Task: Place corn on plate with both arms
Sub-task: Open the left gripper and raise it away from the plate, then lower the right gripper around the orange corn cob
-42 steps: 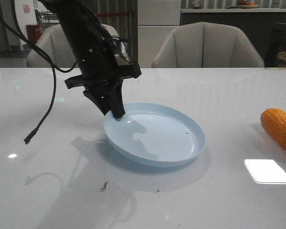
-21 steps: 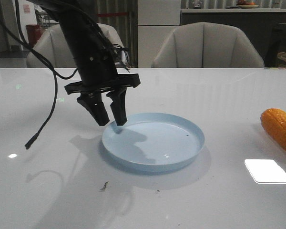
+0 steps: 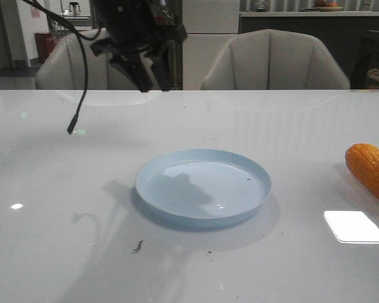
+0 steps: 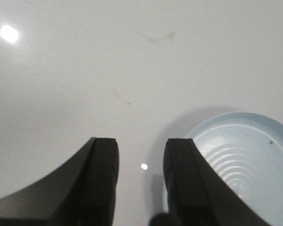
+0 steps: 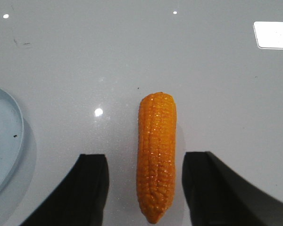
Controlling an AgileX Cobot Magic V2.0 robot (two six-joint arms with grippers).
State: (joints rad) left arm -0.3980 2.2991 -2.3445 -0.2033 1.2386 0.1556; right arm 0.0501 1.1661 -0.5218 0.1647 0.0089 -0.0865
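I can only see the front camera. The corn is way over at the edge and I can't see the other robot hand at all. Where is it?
Observer: The right gripper is over the corn, open, one finger on each side of it.
Child: Is it squeezing the corn?
Observer: No, there are gaps between both fingers and the cob.
Child: What does the left hand's camera see?
Observer: The left gripper is open and empty, with the plate off to one side on the table.
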